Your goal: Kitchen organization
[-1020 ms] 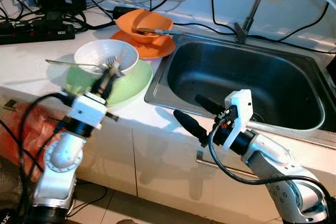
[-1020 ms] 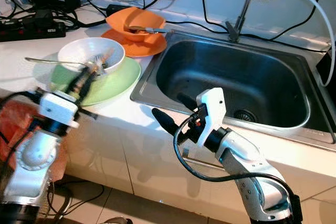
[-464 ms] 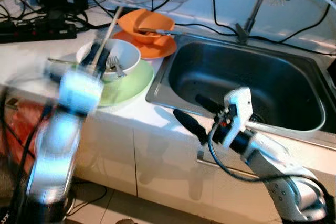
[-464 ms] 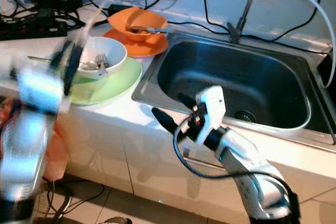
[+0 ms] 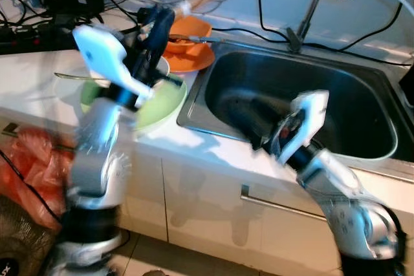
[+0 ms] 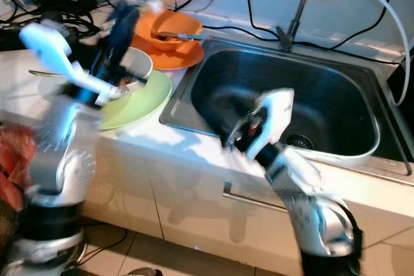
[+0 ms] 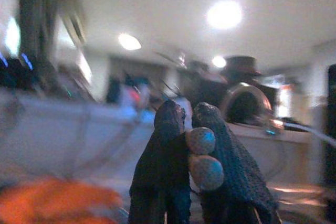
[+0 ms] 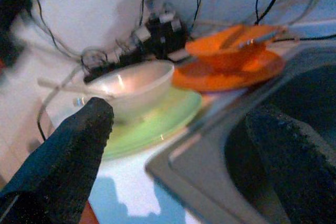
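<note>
A pair of chopsticks (image 7: pixel 205 156) was clamped between the closed fingers of the left gripper (image 5: pixel 154 22), raised above the white bowl (image 8: pixel 134 85) on the green plate (image 5: pixel 158 103). Light, stiff and slippery, the sticks would likely need gripping near mid-length. The right gripper (image 8: pixel 178 145) was held open at the rim of the sink (image 5: pixel 194 105).

We see a white bowl (image 8: pixel 134 85) sitting upright on a pale green plate (image 8: pixel 157 124) on the counter, a fork (image 5: pixel 87 77) resting across its rim. Just behind, near the sink's corner, an orange bowl (image 6: pixel 169 25) sits on an orange plate (image 6: pixel 169 58) with a utensil (image 6: pixel 184 36) inside.
</note>
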You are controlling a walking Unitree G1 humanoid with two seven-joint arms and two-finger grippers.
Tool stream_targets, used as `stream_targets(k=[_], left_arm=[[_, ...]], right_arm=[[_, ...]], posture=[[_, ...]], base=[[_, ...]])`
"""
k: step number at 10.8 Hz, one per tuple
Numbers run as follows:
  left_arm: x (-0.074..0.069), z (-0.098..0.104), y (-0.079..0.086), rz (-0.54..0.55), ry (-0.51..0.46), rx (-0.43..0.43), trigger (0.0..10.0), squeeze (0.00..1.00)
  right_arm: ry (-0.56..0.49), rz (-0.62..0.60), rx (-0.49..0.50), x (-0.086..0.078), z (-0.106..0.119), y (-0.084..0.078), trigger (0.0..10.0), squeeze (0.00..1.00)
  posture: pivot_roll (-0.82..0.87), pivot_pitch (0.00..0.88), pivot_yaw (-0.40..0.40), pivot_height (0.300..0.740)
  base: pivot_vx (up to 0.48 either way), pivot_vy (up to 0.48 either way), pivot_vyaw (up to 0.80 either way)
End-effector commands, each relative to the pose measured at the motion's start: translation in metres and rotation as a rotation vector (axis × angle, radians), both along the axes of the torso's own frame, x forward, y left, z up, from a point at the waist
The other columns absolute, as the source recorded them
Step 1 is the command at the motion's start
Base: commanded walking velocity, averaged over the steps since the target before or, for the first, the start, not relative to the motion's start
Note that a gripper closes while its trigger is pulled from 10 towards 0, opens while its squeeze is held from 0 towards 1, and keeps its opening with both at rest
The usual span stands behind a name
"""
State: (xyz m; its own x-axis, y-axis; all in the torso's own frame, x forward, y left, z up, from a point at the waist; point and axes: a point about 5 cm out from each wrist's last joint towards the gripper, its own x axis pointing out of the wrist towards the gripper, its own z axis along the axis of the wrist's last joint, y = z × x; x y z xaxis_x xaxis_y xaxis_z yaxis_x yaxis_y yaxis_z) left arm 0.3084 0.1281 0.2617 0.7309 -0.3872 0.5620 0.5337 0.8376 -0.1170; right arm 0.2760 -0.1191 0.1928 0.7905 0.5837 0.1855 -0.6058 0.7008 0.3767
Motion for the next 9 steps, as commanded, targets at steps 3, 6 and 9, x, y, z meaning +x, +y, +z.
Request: stream_targets(k=[3,6,9], left_arm=[[0.009,-0.005,-0.035,-0.336,0.216,-0.273,0.0,0.0],[0.009,-0.021,-0.061,-0.579,0.481,-0.415,0.0,0.0],[0.012,-0.026,-0.053,-0.56,0.547,-0.48,0.0,0.0]], right_arm=[[0.077,-0.072,0.215,0.014,0.008,-0.012,10.0,0.0],[0.092,-0.064,0.273,0.02,0.015,-0.007,10.0,0.0],[0.022,-0.056,0.324,0.028,0.031,-0.002,10.0,0.0]], posture=[[0.05,0.029,-0.048,0.74],[0.05,0.04,-0.031,0.74],[0.05,0.041,-0.02,0.74]], base=[[0.0,0.0,0.0],[0.0,0.0,0.0],[0.0,0.0,0.0]])
